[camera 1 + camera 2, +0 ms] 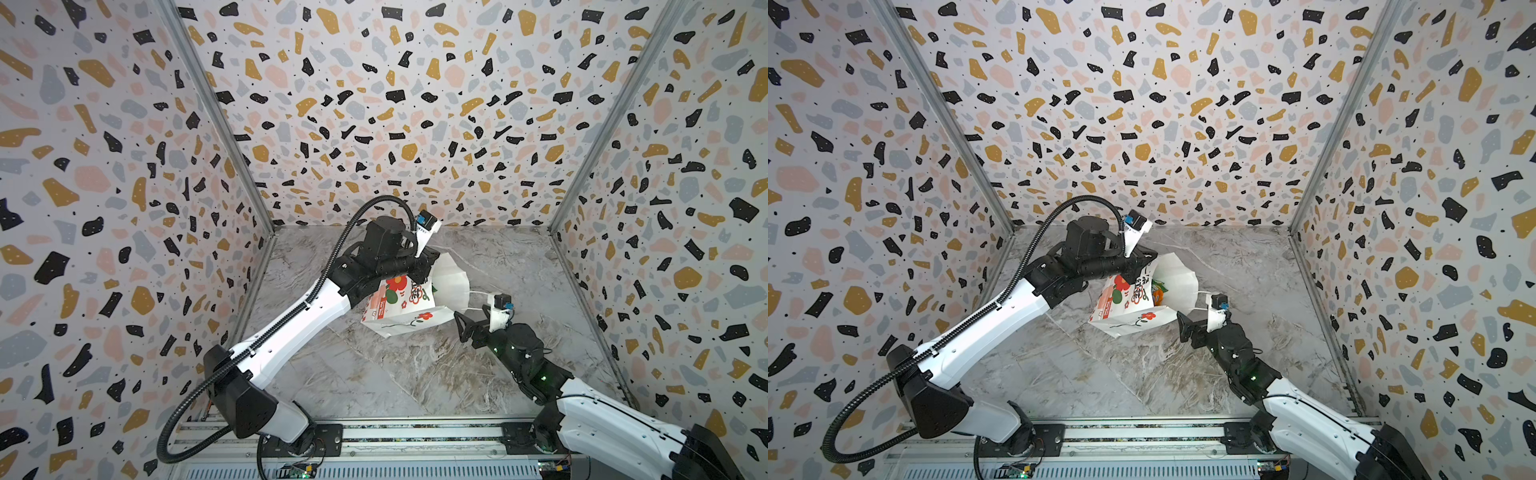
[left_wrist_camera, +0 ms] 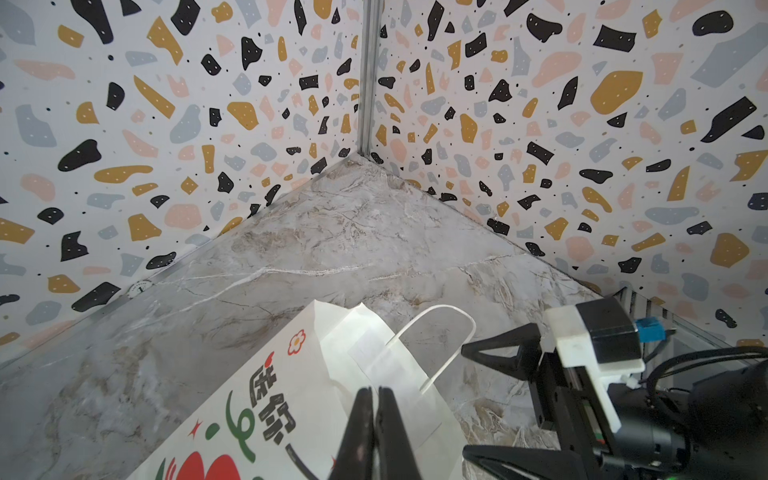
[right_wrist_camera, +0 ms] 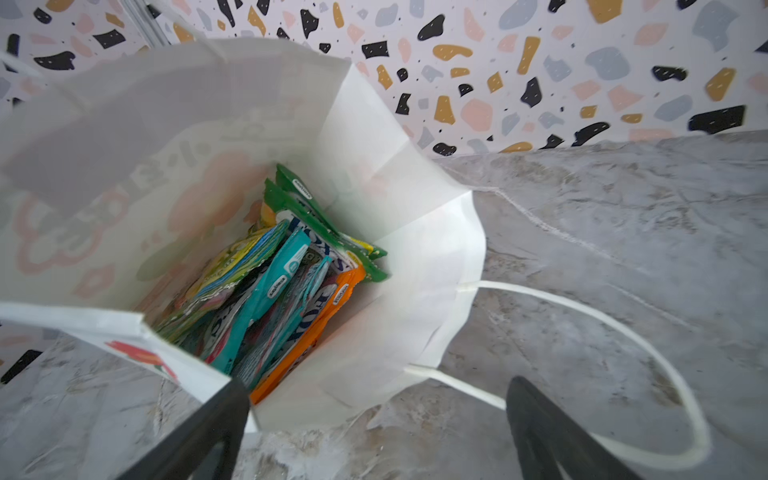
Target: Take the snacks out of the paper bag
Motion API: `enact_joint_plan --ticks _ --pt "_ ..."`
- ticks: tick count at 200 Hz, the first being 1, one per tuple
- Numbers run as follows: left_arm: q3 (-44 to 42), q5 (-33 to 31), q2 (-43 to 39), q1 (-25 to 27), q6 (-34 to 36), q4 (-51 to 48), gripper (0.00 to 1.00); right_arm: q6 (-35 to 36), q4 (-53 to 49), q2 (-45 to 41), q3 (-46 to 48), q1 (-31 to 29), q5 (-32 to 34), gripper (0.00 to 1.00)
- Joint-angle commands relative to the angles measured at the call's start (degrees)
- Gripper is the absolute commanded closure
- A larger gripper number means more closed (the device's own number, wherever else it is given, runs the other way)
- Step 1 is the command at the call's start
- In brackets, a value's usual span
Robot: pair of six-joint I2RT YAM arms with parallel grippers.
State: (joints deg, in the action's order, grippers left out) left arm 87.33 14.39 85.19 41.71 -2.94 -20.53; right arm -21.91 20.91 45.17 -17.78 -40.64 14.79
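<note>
Only the R wrist view looks down into the bag (image 3: 374,166). The snacks (image 3: 282,282) sit packed on edge at its bottom: green, yellow, teal and orange packets, w/ "FOX" readable on a couple. In a top view just a sliver of orange and green shows at the mouth. Both top views give what the wrist cams can't. The bag lies tilted on its side approx mid-table (image 1: 374,374), a bit toward the back. Its long axis runs left-right, base to the left, mouth to the right facing the R gripper (image 1: 464,328). The flower print faces up and the red-orange side panel is at the base end. The L wrist view shows the outside only: print, white rim, and a handle (image 2: 453,316) looping onto the table. The L gripper (image 2: 376,390) has its fingers pressed together, pinching the bag's upper rim as far as that view shows, and the mouth gapes. The R gripper is spread wide right at the mouth. One finger (image 3: 199,432) is at the lower rim's corner, the other outside it by the handle. Can't tell if either touches paper.
</note>
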Motion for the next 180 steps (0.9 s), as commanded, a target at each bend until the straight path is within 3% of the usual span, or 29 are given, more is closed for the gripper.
enact_joint_plan --ticks 1,55,89,114,138,180 --pt "-0.9 -0.5 -1.6 0.3 0.8 2.5 1.00 2.6 -11.0 -1.1 -5.2 1.6 3.7 0.01" --pt "-2.7 -0.4 -3.1 0.3 1.0 1.7 1.00 7.8 -20.6 0.3 -14.2 9.1 -2.3 0.01" --pt "-4.1 0.6 -4.4 0.3 1.0 1.4 1.00 12.7 -22.3 6.0 -19.2 17.8 -15.2 0.01" --pt "-4.4 1.3 -4.5 0.3 1.0 1.1 1.00 12.4 -21.3 13.5 -22.0 25.0 -27.2 0.01" --pt "-4.6 2.9 -4.6 0.3 1.0 0.9 1.00 13.2 -18.9 19.1 -22.9 26.7 -36.8 0.00" --pt "-5.2 3.4 -4.6 0.3 1.0 0.8 1.00 12.2 -15.4 21.3 -22.3 26.6 -42.5 0.03"
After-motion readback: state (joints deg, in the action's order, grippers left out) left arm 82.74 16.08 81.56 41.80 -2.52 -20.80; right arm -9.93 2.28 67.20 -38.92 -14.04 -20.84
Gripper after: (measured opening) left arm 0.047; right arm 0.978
